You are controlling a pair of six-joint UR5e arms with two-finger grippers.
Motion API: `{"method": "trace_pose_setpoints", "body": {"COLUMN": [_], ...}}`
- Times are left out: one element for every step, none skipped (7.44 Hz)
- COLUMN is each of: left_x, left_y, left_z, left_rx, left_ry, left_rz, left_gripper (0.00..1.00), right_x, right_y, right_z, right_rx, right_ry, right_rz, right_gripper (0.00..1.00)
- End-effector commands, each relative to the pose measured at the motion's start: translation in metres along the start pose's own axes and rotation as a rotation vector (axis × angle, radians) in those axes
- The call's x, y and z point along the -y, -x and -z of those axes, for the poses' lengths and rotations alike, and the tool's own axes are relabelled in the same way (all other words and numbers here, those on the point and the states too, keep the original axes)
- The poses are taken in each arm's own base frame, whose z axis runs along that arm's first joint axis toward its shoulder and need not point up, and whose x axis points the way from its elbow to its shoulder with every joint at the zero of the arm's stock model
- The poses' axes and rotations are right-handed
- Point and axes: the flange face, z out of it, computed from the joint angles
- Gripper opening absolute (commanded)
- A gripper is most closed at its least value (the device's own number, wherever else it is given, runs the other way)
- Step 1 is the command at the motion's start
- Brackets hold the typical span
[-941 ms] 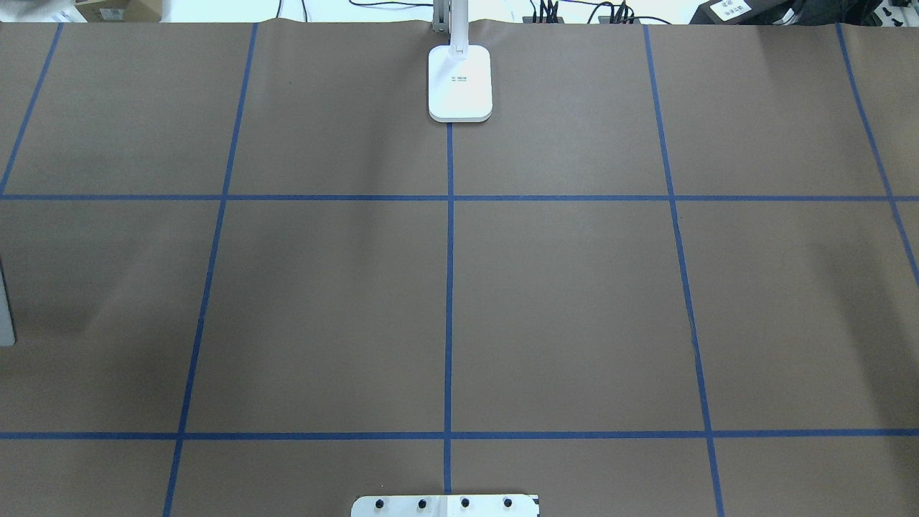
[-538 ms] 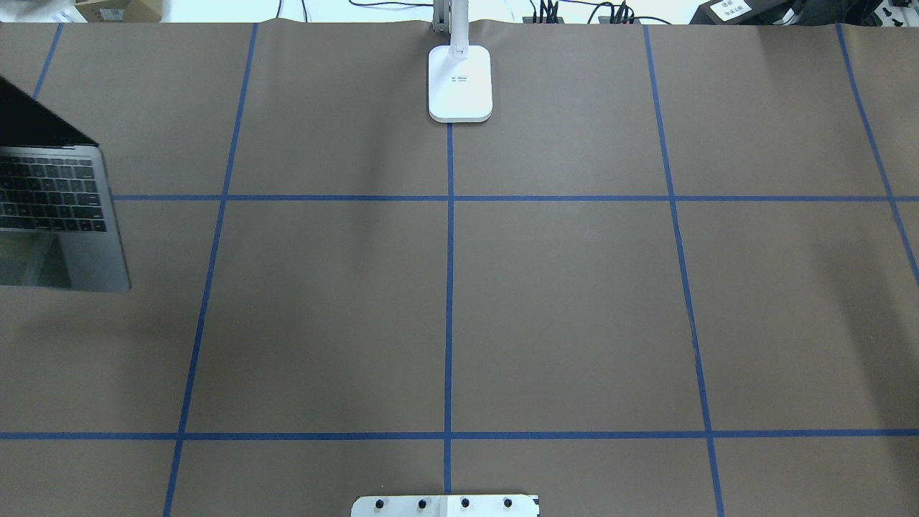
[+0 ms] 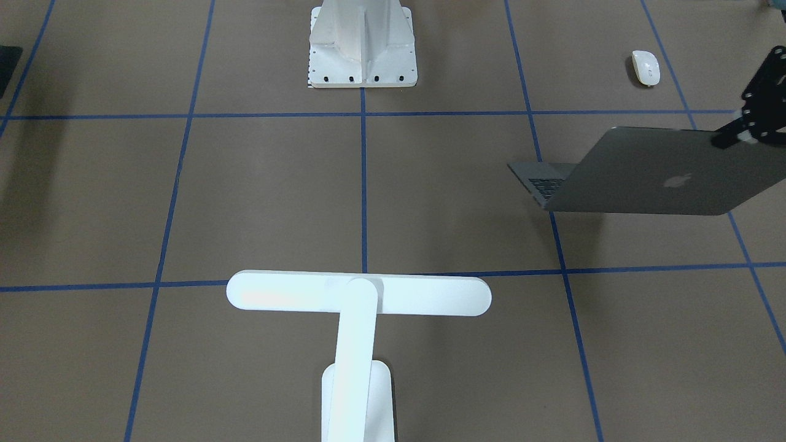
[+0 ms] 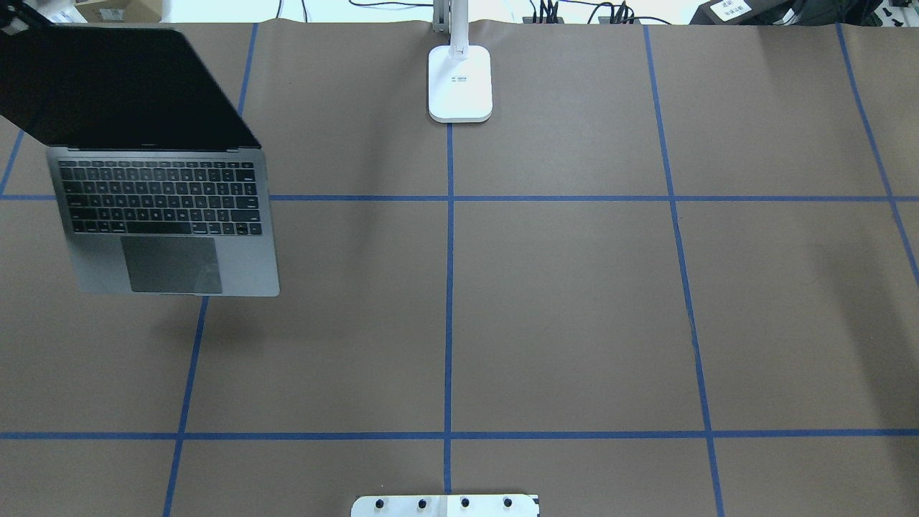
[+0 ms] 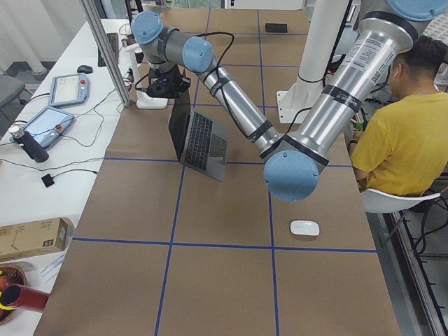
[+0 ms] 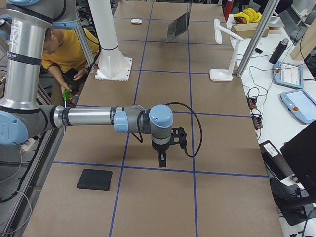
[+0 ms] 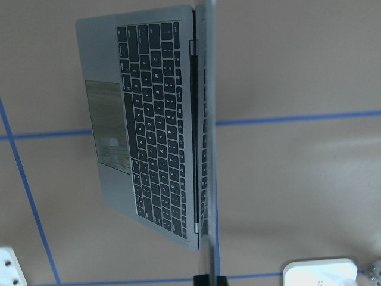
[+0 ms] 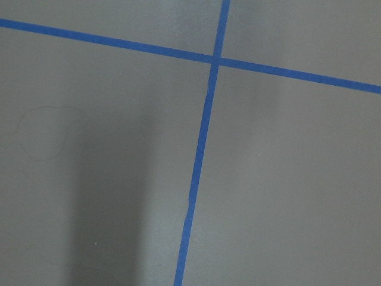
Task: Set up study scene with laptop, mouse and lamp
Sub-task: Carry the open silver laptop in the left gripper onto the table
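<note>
Laptop [image 4: 165, 215] moved further in, clamped by left gripper [image 3: 737, 135]; right gripper [image 6: 162, 162] unreadable.

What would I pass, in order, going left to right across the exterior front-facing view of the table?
black mat → lamp → laptop

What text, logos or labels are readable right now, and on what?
No words read clearly.
Lid of the laptop: an apple-shaped logo, no lettering.
Its key legends: too small to read.
The white label past the table's far edge: blurred.
Marks on the lamp base: too small.
</note>
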Motion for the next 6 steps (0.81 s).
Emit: {"method": "trace_pose_setpoints", "body": {"left_x": [-0.071,-0.103,-0.119,-0.129,-0.141,-0.149], "left_y": [-0.010,-0.016,-0.027,-0.047,-0.063,-0.073], "left_z": [-0.039,-0.062,-0.084,-0.109,-0.138,-0.161], "left_rx": [0.025,0.034,0.040,0.024,0.013,0.003], "left_ry": [0.005,-0.025,-0.028,-0.028,-0.026,-0.049], "left_rz": [0.051,0.058,0.057,0.063,0.076,0.078], "left_gripper": [0.00,0.00,0.00,0.00,0.00,0.00], "right_x": [0.000,0.000,0.000,0.000,0.000,0.000], "right_y": [0.000,0.000,0.000,0.000,0.000,0.000], "right_z": [0.000,0.000,0.000,0.000,0.000,0.000], "right_rx": [-0.001,0.000,0.000,0.000,0.000,0.000], "right_ry": [0.000,0.000,0.000,0.000,0.000,0.000], "right_rz": [0.000,0.000,-0.002,0.000,0.000,0.000], "right_gripper": [1.00,1.00,1.00,1.00,1.00,1.00]}}
